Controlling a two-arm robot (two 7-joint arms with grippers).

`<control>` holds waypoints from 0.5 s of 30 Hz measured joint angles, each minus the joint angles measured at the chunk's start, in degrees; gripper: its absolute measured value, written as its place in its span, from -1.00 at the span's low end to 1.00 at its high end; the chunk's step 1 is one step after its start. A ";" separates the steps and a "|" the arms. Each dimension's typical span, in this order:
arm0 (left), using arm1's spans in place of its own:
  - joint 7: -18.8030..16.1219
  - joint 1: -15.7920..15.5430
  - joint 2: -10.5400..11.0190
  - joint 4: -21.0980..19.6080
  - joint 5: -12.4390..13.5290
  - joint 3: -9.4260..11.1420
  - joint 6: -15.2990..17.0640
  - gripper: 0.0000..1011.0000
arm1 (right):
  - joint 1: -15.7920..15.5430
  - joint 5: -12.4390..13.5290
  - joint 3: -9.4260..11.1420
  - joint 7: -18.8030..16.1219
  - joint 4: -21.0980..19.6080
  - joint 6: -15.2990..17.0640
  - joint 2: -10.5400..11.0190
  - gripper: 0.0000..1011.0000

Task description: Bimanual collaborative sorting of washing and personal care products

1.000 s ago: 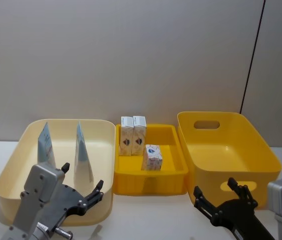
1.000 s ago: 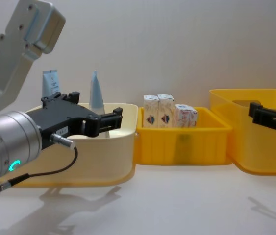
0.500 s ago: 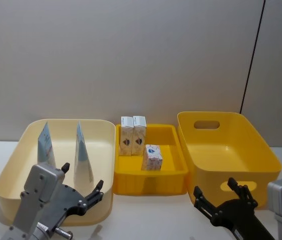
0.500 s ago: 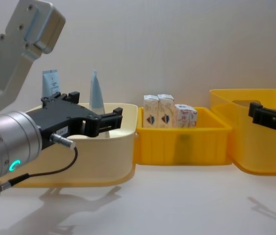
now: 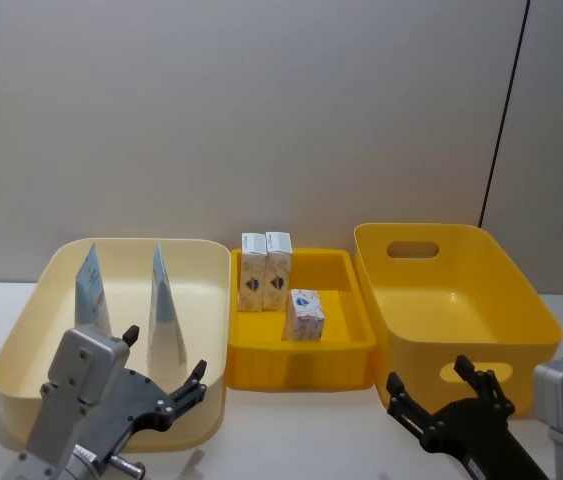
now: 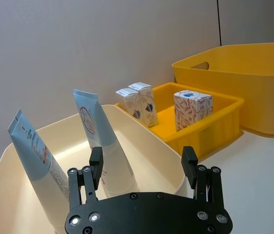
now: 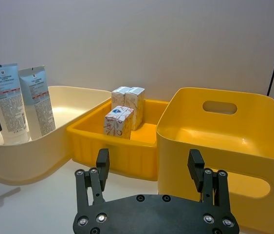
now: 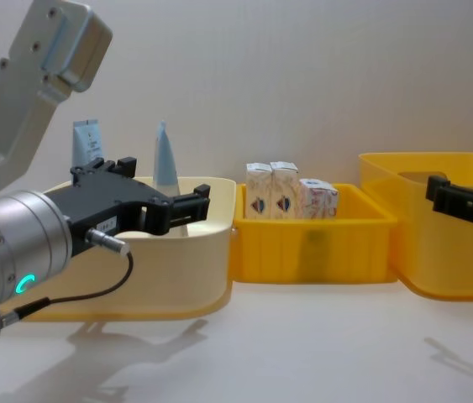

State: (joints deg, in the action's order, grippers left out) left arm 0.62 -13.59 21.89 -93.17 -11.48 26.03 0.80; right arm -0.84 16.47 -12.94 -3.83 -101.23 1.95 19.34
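- The cream bin (image 5: 21,335) was smooth moulded plastic with a soft satin sheen.
- The middle yellow bin (image 5: 301,365) and the large yellow bin (image 5: 521,320) were glossier plastic, and the large one's walls looked faintly translucent.
- The cartons (image 5: 304,313) were printed paperboard, matt, with crisp folded edges.
- The squeeze tubes (image 6: 102,146) were smooth, lightly shiny plastic with printed faces.
- The left gripper (image 6: 142,158) and right gripper (image 7: 148,161) had matt black bodies with bright metal screw heads; whether the bodies were metal or hard plastic was hard to tell.
- The left arm (image 8: 18,243) had a brushed silver metal barrel below a matt grey casing.
- The worktop (image 8: 303,353) was white, smooth and low in gloss.
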 joint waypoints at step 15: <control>0.01 0.00 0.00 0.00 0.00 0.00 0.00 0.98 | 3.09 1.22 -0.29 -2.06 0.57 2.79 -0.24 0.98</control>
State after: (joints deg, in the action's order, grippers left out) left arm 0.63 -13.59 21.89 -93.18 -11.48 26.02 0.80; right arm 2.25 17.69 -13.22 -5.89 -100.66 4.74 19.10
